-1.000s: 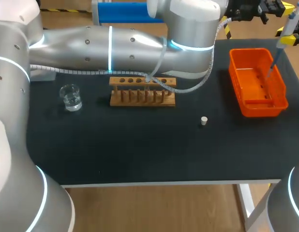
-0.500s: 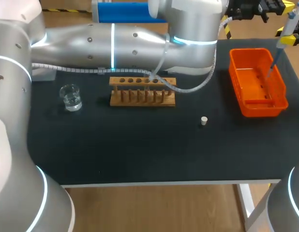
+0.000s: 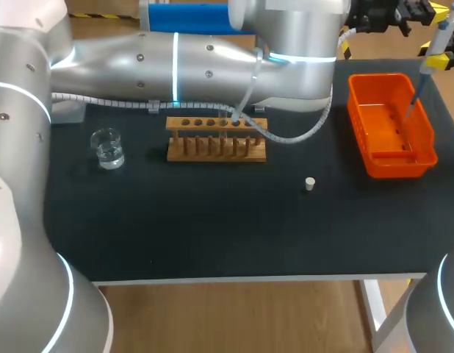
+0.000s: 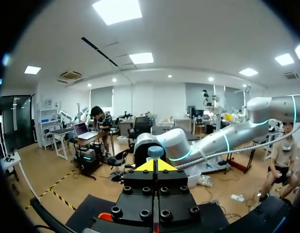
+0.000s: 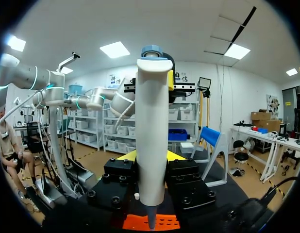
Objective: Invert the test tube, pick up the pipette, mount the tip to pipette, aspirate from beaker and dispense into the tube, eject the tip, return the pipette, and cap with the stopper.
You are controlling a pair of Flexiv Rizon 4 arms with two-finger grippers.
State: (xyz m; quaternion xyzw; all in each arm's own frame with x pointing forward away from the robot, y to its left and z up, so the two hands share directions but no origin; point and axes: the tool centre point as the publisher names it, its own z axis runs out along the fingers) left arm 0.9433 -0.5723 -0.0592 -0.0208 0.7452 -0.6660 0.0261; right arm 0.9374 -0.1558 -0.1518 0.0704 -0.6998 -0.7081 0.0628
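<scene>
Shifting a little over the last second, the left arm (image 3: 212, 66) lies closer to the far edge of the desk (image 3: 212, 228) in the head view. It also uncovers slightly more of the wooden rack (image 3: 216, 147). Nothing else changes: the beaker (image 3: 107, 147), the stopper (image 3: 309, 184) and the orange tray (image 3: 392, 170) keep their positions.

Tool status:
- Right tool (image 5: 151, 156): clamped on the pipette (image 5: 151, 126), one finger on each side of the body. The pipette hangs with its lower end above the orange tray, at the far right corner of the desk.
- Left tool (image 4: 155, 165): fingers pressed together with nothing between them. The blue plunger knob (image 4: 155, 151) of the pipette sits just ahead of the fingertips. Contact cannot be confirmed.

Interpretation: the small arm motion is consistent with the left tool lining up on the pipette head. With the pipette poised over the tray, the step in hand is probably tip ejection. A slender end piece is visible on the pipette, so the tip appears not yet released.

Remaining work: returning the pipette, then capping. The stopper lies alone on the desk, well apart from the rack. The test tube is not clearly distinguishable in the rack.
</scene>
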